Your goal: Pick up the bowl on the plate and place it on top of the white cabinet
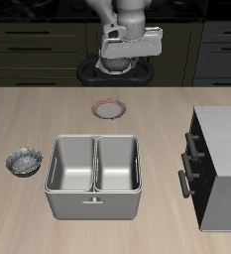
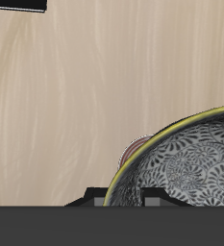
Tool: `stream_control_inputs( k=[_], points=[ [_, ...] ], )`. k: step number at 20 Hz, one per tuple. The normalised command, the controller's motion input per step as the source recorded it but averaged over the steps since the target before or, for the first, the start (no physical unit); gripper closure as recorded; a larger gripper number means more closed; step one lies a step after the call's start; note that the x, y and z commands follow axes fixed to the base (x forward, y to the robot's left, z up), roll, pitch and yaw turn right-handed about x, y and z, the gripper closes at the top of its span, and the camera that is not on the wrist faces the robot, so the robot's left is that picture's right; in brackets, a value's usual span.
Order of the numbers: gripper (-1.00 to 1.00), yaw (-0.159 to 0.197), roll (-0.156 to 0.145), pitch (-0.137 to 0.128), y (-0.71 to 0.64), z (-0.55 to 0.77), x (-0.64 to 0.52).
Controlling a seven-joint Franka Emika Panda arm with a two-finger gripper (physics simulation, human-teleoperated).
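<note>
Nearest the front edge sits the grey two-compartment tray (image 1: 94, 174), with the look-alike bowl (image 1: 25, 161) beside it; ignore both. The white cabinet (image 1: 221, 164) stands at the surface's (image 1: 48, 114) other side, top bare. Farther back, the plate (image 1: 109, 109) shows its pale centre and reddish rim, nothing on it. Farthest, your claw (image 1: 127, 52) hangs high above the surface. In the wrist view the bowl (image 2: 186, 168) fills the frame close up, so the claw looks clamped on its rim, with the fingers themselves visible. Step in hand: carry. Next move calls for a level traverse across to the cabinet at enough height to clear its edge, then a descent onto its top.
</note>
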Motion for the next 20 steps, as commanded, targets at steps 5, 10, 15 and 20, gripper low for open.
stream_control_inputs(
  k=[5, 10, 15, 20],
  points=[
    [1.00, 0.032, 0.020, -0.016, 0.11, 0.19, 0.30],
    [1.00, 0.021, 0.023, 0.018, 0.12, 0.12, 0.42],
    [1.00, 0.021, 0.030, 0.008, 0.19, 0.13, 0.39],
    [1.00, 0.006, 0.027, 0.004, 0.20, 0.14, 0.28]
  ],
)
